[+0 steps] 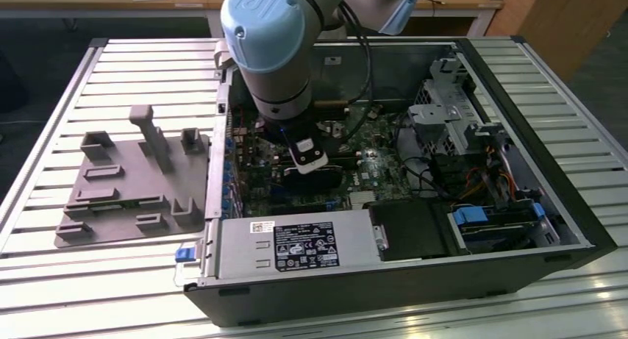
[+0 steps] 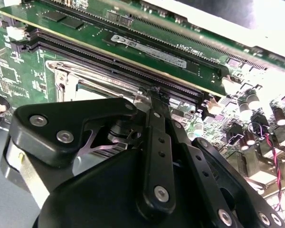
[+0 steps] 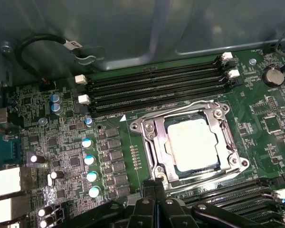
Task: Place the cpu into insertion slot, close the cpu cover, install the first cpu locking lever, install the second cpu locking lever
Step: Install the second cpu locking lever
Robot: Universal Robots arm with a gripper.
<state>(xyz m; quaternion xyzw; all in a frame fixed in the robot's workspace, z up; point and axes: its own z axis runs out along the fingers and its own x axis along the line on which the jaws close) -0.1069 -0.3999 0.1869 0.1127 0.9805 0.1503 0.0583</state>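
Silvery-beige cpu (image 3: 194, 144) is seen seated in the insertion slot (image 3: 152, 142) under the closed cpu cover (image 3: 226, 142), beside which the claw (image 3: 155, 192), pinched together, could scrape the frame if misaligned.

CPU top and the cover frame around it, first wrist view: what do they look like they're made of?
The cpu: its top looks like pale, matte metal, silvery-beige with dull, cloudy patches and no sharp reflections; coating cannot be told. The cpu cover: looks like thin bright sheet metal, probably steel, shown by sharp specular glints along its stamped edges. The tool sits at the cover's edge, its links black, matte, plastic or painted metal.
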